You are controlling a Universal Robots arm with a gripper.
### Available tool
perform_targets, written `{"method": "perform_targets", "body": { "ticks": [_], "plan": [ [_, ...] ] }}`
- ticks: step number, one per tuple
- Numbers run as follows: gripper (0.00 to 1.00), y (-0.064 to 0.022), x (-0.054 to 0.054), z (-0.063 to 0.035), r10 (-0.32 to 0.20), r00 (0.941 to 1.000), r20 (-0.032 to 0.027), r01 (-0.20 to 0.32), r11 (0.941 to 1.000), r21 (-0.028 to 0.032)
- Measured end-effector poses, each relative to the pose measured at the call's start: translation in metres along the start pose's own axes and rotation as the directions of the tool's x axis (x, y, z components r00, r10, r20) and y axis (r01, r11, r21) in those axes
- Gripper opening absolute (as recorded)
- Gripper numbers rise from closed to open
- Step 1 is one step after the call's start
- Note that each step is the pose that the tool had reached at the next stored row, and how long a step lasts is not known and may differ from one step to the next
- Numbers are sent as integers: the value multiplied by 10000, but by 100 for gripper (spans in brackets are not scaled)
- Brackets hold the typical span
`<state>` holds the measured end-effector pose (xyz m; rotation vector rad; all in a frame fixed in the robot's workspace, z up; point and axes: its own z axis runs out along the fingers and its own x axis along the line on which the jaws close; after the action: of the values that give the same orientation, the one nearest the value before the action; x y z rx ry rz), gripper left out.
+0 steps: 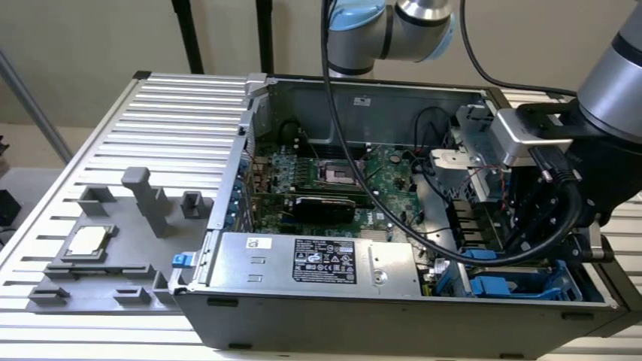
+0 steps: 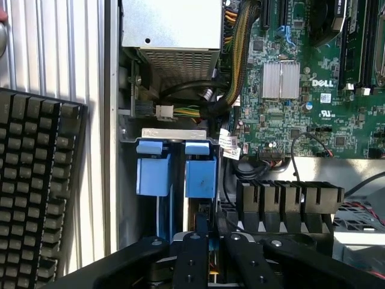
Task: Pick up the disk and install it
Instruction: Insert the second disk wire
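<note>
Exterior view: A robot arm (image 1: 612, 83) reaches down into the front corner of an open computer case (image 1: 301, 316) on the exterior view's right, where blue plastic shows inside the drive bay (image 1: 498, 286). The case lies on its side on a ribbed metal bench (image 1: 180, 113), with its green motherboard (image 1: 331, 173) exposed and a silver power supply (image 1: 311, 259) with a black label along the near wall. Black cables (image 1: 346, 150) hang from the arm across the board. Well apart from the arm, on the exterior view's left, a small square silver chip (image 1: 89, 239) sits in a grey fixture (image 1: 95, 259) on the bench.

Wrist view: The hand (image 2: 209, 235) points into the drive bay, its 2 black fingers (image 2: 201, 227) drawn close together and clenched on the disk (image 2: 200, 177). The disk is seen edge-on and upright. Its blue rail end stands just beyond the fingertips, in line with them, and its body runs back between them. A 2nd blue carrier (image 2: 153, 174) stands just beside it in the neighbouring slot, both under the bay's metal lip (image 2: 174, 133). A black keyboard (image 2: 36, 192) lies on the bench outside the case wall. The motherboard (image 2: 313, 120) and the power supply (image 2: 171, 24) lie beyond the bay.
</note>
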<state>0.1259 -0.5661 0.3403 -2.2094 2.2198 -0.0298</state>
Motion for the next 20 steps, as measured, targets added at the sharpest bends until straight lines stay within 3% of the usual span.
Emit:
{"method": "perform_targets", "body": {
  "ticks": [7, 11, 12, 13, 17, 20],
  "plan": [
    [17, 1, 8, 61, -50, 10000, 4, 50, 10000, 0],
    [18, 1, 18, 72, -77, 9999, 64, 77, 10000, 1],
    [18, 2, 20, 62, -80, 9999, 70, 80, 10000, 1],
    [25, 0, 20, 32, -83, 9999, 57, 83, 10000, 1],
    [25, 11, 26, -125, -84, 9999, 56, 84, 10000, 1],
    [25, 107, 28, -176, -84, 9999, 58, 84, 10000, 0]
  ]
}}
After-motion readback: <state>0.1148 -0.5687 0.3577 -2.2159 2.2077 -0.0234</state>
